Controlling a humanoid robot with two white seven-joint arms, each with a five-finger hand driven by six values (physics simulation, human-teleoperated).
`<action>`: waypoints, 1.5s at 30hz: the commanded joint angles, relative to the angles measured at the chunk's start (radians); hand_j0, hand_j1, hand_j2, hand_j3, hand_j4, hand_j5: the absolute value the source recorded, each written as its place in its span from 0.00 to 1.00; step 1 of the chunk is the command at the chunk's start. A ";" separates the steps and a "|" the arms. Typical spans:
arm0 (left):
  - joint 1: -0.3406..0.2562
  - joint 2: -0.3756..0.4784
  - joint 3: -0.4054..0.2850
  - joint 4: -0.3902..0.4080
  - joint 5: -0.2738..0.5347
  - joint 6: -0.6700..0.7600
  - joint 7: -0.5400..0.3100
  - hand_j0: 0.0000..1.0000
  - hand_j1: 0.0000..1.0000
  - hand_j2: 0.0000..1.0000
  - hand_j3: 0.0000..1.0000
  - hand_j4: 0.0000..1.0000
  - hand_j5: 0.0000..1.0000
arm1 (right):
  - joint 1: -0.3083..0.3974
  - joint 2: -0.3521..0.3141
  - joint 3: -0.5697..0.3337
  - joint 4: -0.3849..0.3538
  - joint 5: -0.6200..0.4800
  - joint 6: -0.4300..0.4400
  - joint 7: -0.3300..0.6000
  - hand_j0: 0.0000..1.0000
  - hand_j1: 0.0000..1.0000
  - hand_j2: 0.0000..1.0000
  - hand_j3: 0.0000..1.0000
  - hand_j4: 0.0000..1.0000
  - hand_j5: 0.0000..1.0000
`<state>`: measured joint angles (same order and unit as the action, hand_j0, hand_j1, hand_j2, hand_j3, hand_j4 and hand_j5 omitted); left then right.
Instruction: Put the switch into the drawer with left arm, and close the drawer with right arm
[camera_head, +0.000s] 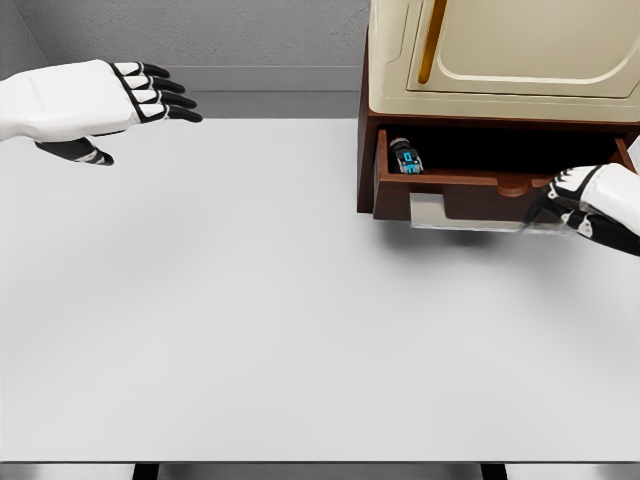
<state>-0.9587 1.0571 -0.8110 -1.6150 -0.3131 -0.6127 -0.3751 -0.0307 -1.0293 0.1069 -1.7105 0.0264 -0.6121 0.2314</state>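
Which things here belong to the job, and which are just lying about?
Job: switch in the open drawer; right hand at the drawer front; left hand open, away at the left.
Lying about: cream cabinet; table.

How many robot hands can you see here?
2. The left hand hangs open above the table's far left; the right hand is at the open drawer's front.

The switch (405, 156) lies in the open drawer (450, 185) at its left end. The right hand (590, 205) touches the drawer's front. The left hand (110, 100) hovers empty, fingers (165, 95) spread, over the desk (250, 320).
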 joint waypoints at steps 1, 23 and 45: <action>0.000 0.003 0.003 0.001 0.005 0.002 0.001 1.00 1.00 1.00 1.00 1.00 1.00 | -0.002 0.009 0.000 0.020 0.000 0.001 0.000 0.42 0.42 0.42 0.42 0.42 0.42; 0.000 0.020 0.003 0.001 0.006 0.002 0.001 1.00 1.00 1.00 1.00 1.00 1.00 | -0.152 0.044 0.053 0.084 0.032 0.001 0.002 0.42 0.42 0.42 0.42 0.42 0.42; 0.000 0.034 0.003 0.001 0.006 0.002 0.001 1.00 1.00 1.00 1.00 1.00 1.00 | -0.020 0.048 0.088 -0.058 -0.025 0.001 -0.001 0.41 0.41 0.41 0.41 0.41 0.41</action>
<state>-0.9588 1.0887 -0.8095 -1.6139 -0.3117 -0.6127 -0.3748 -0.0476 -0.9833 0.1841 -1.7694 0.0067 -0.6124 0.2305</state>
